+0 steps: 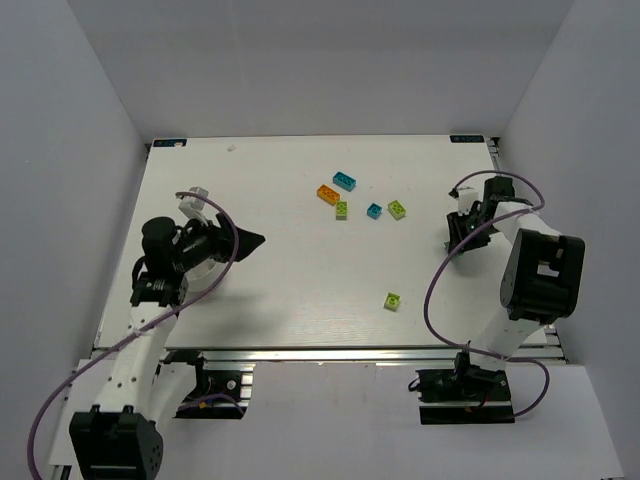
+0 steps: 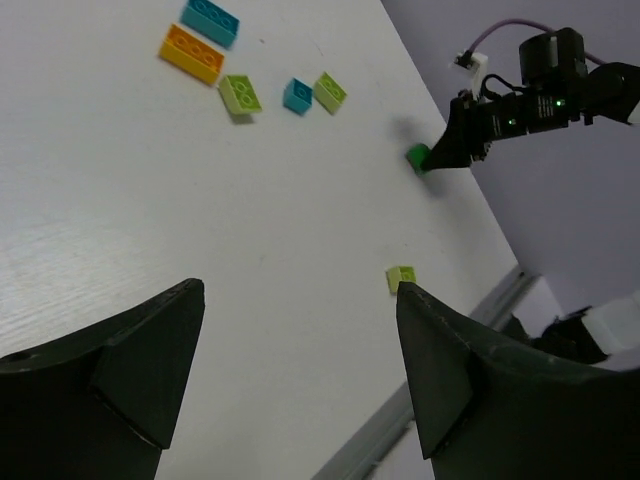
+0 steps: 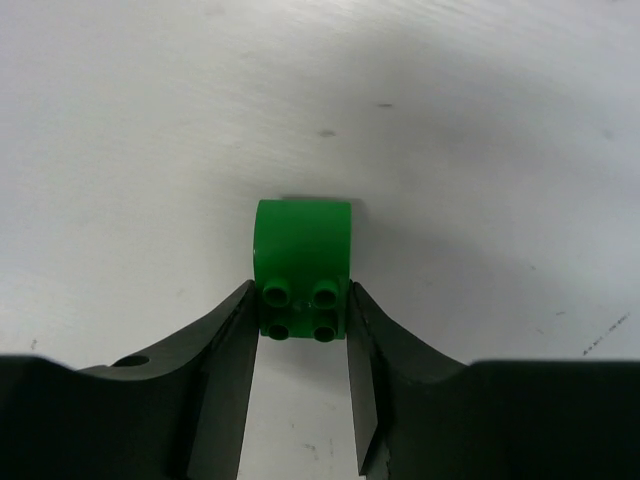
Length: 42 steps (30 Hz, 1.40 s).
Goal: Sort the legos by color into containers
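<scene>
My right gripper [image 3: 301,300] is shut on a dark green lego [image 3: 303,245], one finger against each side, with the brick on the table at the far right. From the left wrist view that same lego [image 2: 418,158] sits at the right gripper's tip. My left gripper [image 2: 300,290] hangs open and empty over the left of the table [image 1: 255,240]. A cyan lego [image 1: 345,180], an orange lego [image 1: 328,193], a lime lego [image 1: 342,209], a small cyan lego [image 1: 374,211] and another lime lego [image 1: 397,210] lie clustered at the back. The white container [image 1: 193,203] shows partly behind the left arm.
A lone lime lego [image 1: 393,300] lies near the front edge, right of centre. White walls [image 1: 80,150] close in the table on the left, back and right. The right arm's purple cable [image 1: 432,285] loops over the table's right front.
</scene>
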Each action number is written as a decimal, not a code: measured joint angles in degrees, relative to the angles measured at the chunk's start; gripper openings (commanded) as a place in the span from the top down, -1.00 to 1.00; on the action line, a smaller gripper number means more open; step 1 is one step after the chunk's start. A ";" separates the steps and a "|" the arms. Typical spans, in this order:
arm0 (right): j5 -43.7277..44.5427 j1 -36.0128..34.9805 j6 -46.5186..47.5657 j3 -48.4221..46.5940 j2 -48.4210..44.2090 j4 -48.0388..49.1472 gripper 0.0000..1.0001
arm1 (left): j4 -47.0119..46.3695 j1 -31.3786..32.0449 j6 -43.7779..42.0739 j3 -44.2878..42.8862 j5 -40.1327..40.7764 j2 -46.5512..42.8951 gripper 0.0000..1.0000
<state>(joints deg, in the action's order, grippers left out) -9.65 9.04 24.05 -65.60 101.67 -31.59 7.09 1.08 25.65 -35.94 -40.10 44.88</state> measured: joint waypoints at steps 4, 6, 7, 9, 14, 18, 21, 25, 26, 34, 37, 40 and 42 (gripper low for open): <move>-13.25 -0.57 9.46 2.91 -7.23 -3.30 0.89 | -2.25 2.73 4.66 -0.37 -3.30 7.67 -0.73; -19.98 -2.60 14.67 3.93 -12.24 -5.42 0.89 | -2.32 4.83 6.40 -0.87 -3.69 10.84 -0.79; -23.17 -4.17 16.92 4.31 -14.80 -5.86 0.89 | -2.29 6.03 7.15 -1.53 -3.76 12.33 -0.79; -28.04 -8.46 20.00 4.37 -18.95 -5.84 0.89 | -2.56 8.85 8.90 -3.30 -3.87 15.19 -0.81; -34.14 -21.59 21.03 4.33 -22.95 -2.29 0.91 | -5.29 15.80 13.64 -7.72 -3.85 22.18 -0.84; -34.16 -30.45 18.34 4.33 -23.45 2.62 0.89 | -5.86 19.69 16.81 -10.05 -2.23 25.75 -0.85; -32.98 -34.49 16.70 4.26 -23.67 4.81 0.89 | -5.97 21.88 18.36 -12.44 -0.68 27.52 -0.83; -30.71 -38.91 14.51 3.58 -23.67 6.49 0.89 | -6.25 24.50 19.82 -15.58 1.07 30.62 -0.70; -30.08 -40.00 13.92 3.30 -23.67 6.80 0.89 | -6.16 25.22 20.06 -16.11 1.51 31.43 -0.67; -24.85 -45.64 11.19 0.90 -23.56 9.11 0.89 | -2.86 29.55 20.87 -17.18 5.51 35.17 -0.49; -23.10 -46.60 10.47 0.66 -23.41 9.18 0.88 | -2.54 30.18 21.16 -17.79 6.64 35.30 -0.28; -21.38 -47.23 10.12 0.63 -23.39 9.29 0.85 | -2.45 30.71 21.40 -18.62 7.21 35.36 0.07; -20.48 -47.50 9.88 0.63 -23.39 9.33 0.77 | -2.38 31.01 21.57 -19.17 7.34 35.41 0.32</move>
<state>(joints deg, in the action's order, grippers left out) -30.13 -38.46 33.93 -64.97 78.28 -22.26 4.71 32.10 47.22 -55.11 -32.75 80.29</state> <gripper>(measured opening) 0.424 0.452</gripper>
